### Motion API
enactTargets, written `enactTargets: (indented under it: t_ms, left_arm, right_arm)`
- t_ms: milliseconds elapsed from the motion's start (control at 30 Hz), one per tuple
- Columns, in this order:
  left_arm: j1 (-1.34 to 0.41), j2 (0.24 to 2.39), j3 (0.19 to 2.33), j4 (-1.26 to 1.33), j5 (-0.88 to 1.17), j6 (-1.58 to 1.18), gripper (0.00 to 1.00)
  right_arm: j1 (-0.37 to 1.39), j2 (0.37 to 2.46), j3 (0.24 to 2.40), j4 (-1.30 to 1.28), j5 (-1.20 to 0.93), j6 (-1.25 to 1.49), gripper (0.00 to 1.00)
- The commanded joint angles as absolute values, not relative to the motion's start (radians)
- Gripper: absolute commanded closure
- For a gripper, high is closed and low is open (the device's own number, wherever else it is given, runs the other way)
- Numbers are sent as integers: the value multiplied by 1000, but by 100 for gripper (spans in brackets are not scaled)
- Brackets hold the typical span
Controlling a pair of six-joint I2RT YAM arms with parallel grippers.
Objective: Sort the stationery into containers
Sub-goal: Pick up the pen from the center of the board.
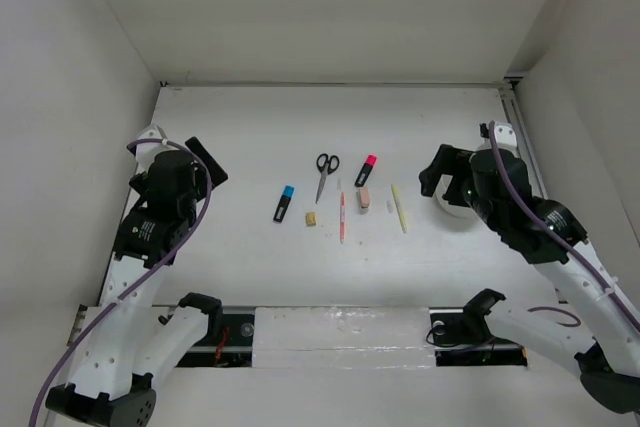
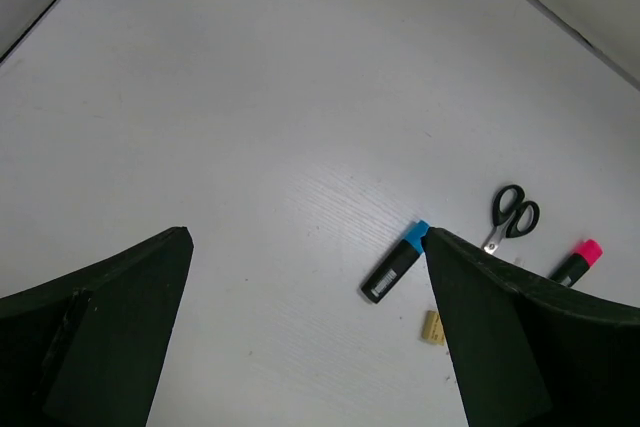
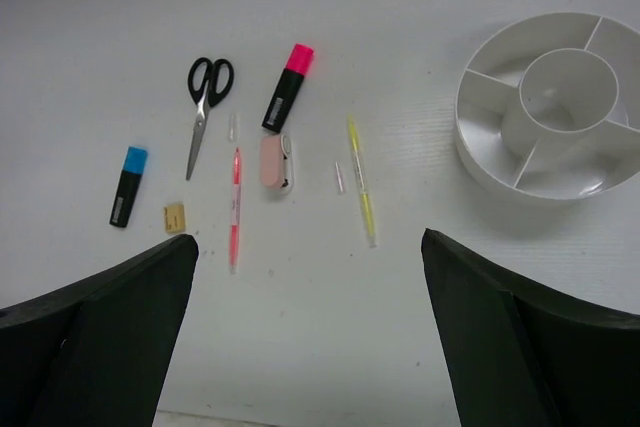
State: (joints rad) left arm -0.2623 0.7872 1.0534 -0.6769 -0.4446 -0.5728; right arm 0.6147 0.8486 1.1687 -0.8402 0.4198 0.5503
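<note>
Black fingers spread wide frame both wrist views: the right pincer (image 3: pixel 309 237) and the left pincer (image 2: pixel 306 237) each hang above the table (image 1: pixel 240 117) fully open, with nothing between their fingers. The round white tub (image 3: pixel 510 185) sits partly under the right arm, and every piece of stationery lies on the table to its left, none touching it. Closest to the arms' bases and well left of the tub is the tan eraser (image 3: pixel 175 217), with the thin red pen (image 3: pixel 235 209) between it and the tub. The pale yellow stick (image 3: pixel 361 187) is the item nearest the tub. A little farther back lie the pink stapler (image 3: pixel 275 162) and, farthest from the tub, the blue-capped marker (image 3: pixel 127 187). Farthest back are the pink-capped marker (image 3: pixel 286 89) and the scissors (image 3: pixel 201 112), handles pointing away. The tub's centre cup and the divided compartments that show hold nothing, so I judge the sorting not yet begun and the step in hand a first pick. The next move likely calls for the right arm to descend on the yellow stick, set its fingers across the thin body and close low against the table, then carry it right to a compartment.
</note>
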Motion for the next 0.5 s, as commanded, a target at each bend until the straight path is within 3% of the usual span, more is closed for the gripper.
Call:
enactTargets:
  t_ms: [0,233,467]
  left_arm:
    - [-265,781,1046,-646,-446,-577,0]
    - [-265,790,1046,-646,-446,-591,0]
    - [-265,845,1065,-600,-364,-600,0]
  right_arm:
    - [607,867,1166,-844,436,538,0]
    - [597,928,1121,-756,269,508,0]
    - [555,1158,1066,-676,199,565,4]
